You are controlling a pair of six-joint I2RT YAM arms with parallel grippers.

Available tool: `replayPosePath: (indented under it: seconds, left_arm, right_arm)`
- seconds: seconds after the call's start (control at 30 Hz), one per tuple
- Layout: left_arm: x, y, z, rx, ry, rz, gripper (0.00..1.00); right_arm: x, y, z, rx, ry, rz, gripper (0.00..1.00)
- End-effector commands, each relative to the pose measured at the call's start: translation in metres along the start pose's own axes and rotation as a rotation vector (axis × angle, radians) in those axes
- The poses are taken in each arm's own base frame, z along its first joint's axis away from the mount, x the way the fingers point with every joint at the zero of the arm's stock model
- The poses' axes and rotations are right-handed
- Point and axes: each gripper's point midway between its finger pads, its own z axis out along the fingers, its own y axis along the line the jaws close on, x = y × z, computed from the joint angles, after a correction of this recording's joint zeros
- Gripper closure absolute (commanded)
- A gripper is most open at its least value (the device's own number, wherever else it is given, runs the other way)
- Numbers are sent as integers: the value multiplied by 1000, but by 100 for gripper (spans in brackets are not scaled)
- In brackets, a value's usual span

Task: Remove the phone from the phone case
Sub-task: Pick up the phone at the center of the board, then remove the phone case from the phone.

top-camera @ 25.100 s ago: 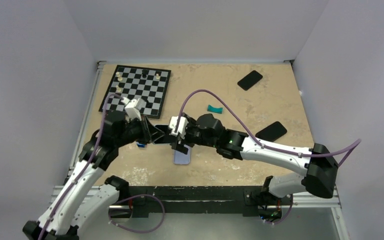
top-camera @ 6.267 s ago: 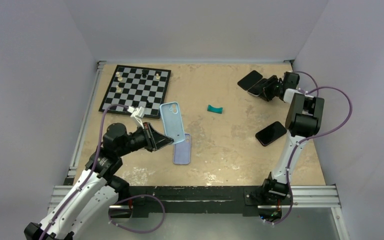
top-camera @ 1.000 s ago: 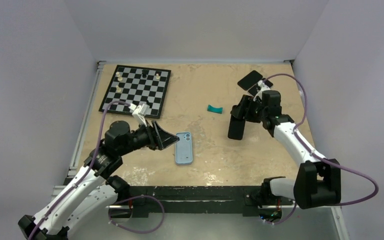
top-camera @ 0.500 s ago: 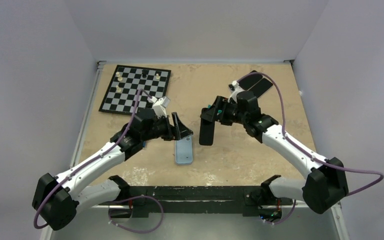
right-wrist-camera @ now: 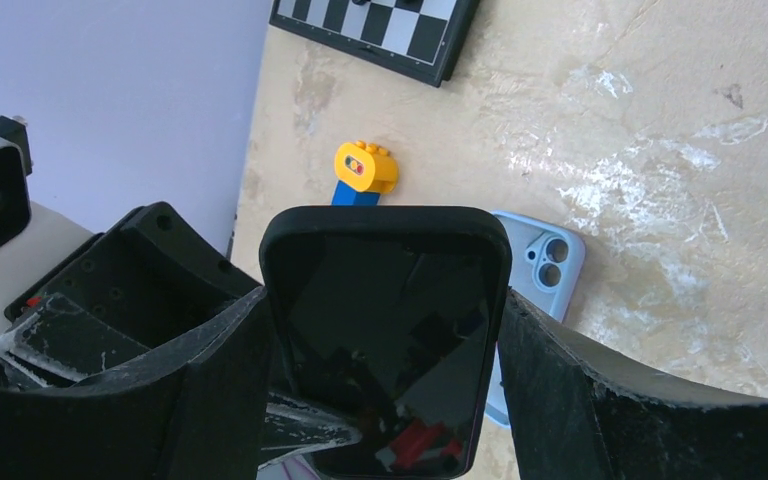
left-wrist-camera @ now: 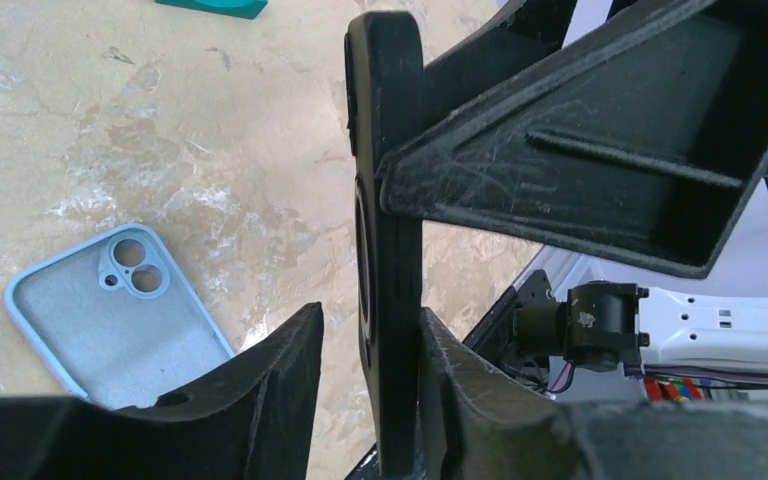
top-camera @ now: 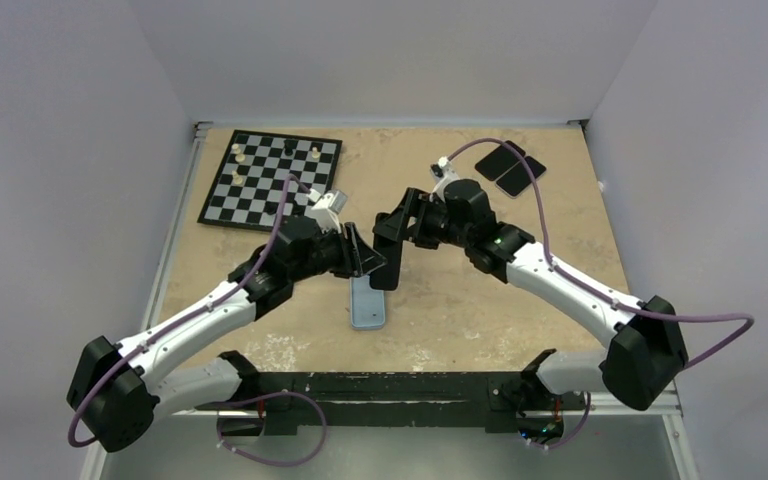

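Note:
My right gripper [top-camera: 392, 235] is shut across the width of a black phone in a black case [top-camera: 388, 258], holding it upright above the table's middle. In the right wrist view the phone's dark screen [right-wrist-camera: 385, 340] faces the camera between both fingers of the right gripper [right-wrist-camera: 385, 300]. My left gripper [top-camera: 362, 255] meets it from the left. In the left wrist view the phone [left-wrist-camera: 395, 200] stands edge-on inside the left gripper [left-wrist-camera: 368, 315], touching the right-hand finger, with a gap to the other. An empty light blue case [top-camera: 367, 305] [left-wrist-camera: 110, 320] [right-wrist-camera: 540, 255] lies flat on the table below.
A chessboard [top-camera: 272, 180] with a few pieces sits at the back left. Two black phones [top-camera: 508, 165] lie side by side at the back right. A yellow and blue toy piece [right-wrist-camera: 365, 170] lies near the blue case. A teal piece [left-wrist-camera: 215, 5] lies further back.
My right arm has carried the black phone leftward to the table's middle. My left arm has swung in to meet it, and its jaws are narrowing around the phone's edge.

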Motion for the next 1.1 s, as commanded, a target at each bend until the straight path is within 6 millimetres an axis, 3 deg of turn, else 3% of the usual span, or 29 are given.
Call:
replayPosePath:
  seconds: [0.0,0.17,0.3,0.33,0.37,0.43,0.47,0.5,0.57,0.73,0.8,0.9,1.07]
  left_arm:
    - [-26,-7,4,-5,-89,44,61]
    - [-24,-7,10,-1,-76,33,73]
    - [-25,-11,7,16,-80,34,100]
    - [-25,-13,3,30,-85,35,100]
    - [-25,-13,-1,41,-92,38,100]
    - [-26,-14,-12,65,-107,39,100]
    - [-26,-13,-17,74,-111,32,100]
    - [-26,-14,-23,91,-113,27,100]
    - [-24,-15,-34,132,-102,15,100]
    - [-28,-24,-67,199,-123,31,100]
    - [-27,-30,-79,221,-126,45,100]
    - [-29,-47,-95,278,-129,69,100]
    - [-35,-74,-112,383,-123,48,100]
  right_arm:
    - [-26,51,-8,-109,-103,14,100]
    - [-18,62,-5,-122,-98,10,100]
    - [-10,70,-9,-162,-79,-18,100]
    - [-8,71,-11,-172,-72,-37,94]
    - [-8,72,-15,-181,-75,-65,67]
    - [-8,70,-21,-177,-77,-133,31]
    - [-7,68,-24,-169,-72,-185,22]
    - [-7,62,-26,-148,-68,-263,19]
    - [-6,51,-35,-107,-69,-348,17]
    - [-9,49,-62,-132,-122,-473,12]
    - [7,57,-67,-244,-91,-535,12]
    - [33,59,-68,-346,7,-556,22]
    - [80,87,-89,-714,142,-542,32]
